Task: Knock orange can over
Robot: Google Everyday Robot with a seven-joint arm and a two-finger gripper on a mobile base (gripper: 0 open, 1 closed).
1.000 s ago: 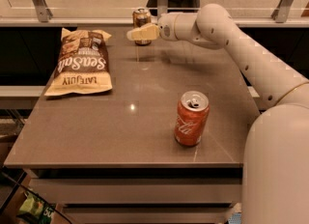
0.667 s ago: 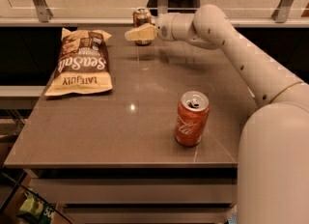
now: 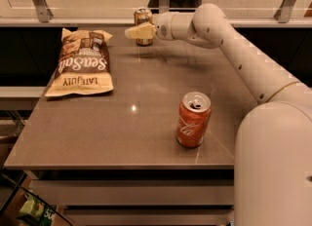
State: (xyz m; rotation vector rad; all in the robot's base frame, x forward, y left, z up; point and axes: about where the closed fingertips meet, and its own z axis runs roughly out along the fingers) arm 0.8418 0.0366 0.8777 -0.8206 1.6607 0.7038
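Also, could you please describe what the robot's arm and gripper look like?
The arm is smooth white, built of thick rounded tubular segments with bulbous joints, a row of small dark dots along one segment and a thin seam line lower down. No loose cables show. The gripper, right by the orange can, is pale cream-yellow.

Upright orange can [image 3: 142, 16] behind claw [image 3: 132, 32]
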